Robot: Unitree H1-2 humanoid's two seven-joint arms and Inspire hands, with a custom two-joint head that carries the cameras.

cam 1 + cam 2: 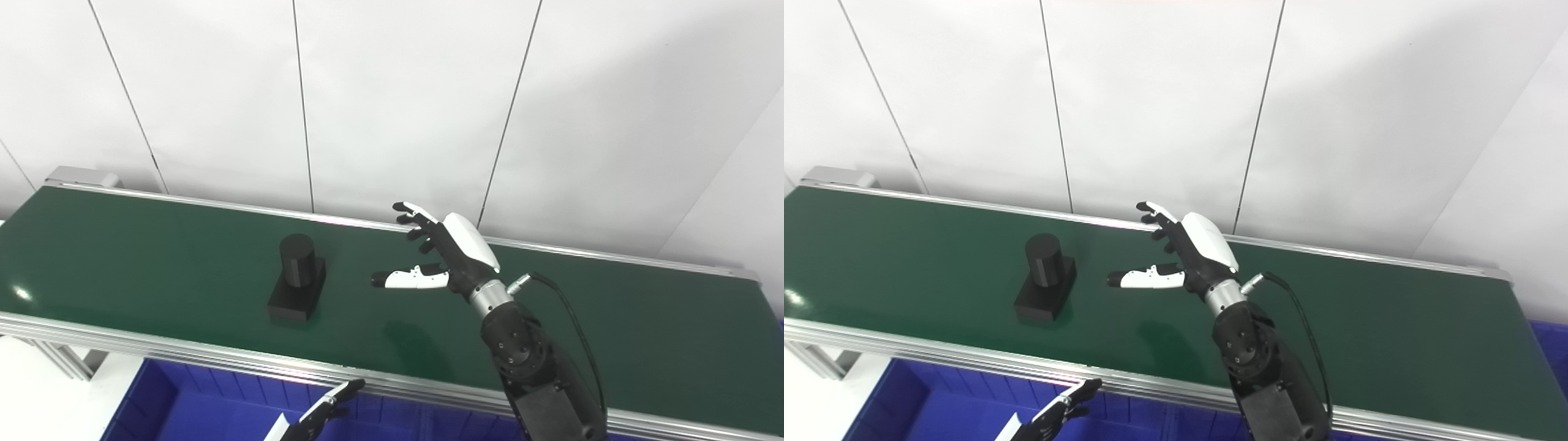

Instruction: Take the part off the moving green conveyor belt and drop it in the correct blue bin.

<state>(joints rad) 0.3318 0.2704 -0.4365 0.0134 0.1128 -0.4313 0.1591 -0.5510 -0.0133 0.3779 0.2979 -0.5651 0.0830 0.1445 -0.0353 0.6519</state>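
Black part (pixel 297 278); green belt (pixel 153 257); blue bin (pixel 202 404).

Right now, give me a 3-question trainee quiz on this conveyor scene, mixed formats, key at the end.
1. True or false: the right hand is holding the black part.
2. Multiple choice: where is the black part? A) in the blue bin B) on the green belt, left of the right hand C) in the left hand
3. Fill in: the left hand shows at the bottom edge, over the ____ bin.

Key:
1. False; its fingers are spread, holding nothing, apart from the part.
2. B, on the green belt.
3. blue
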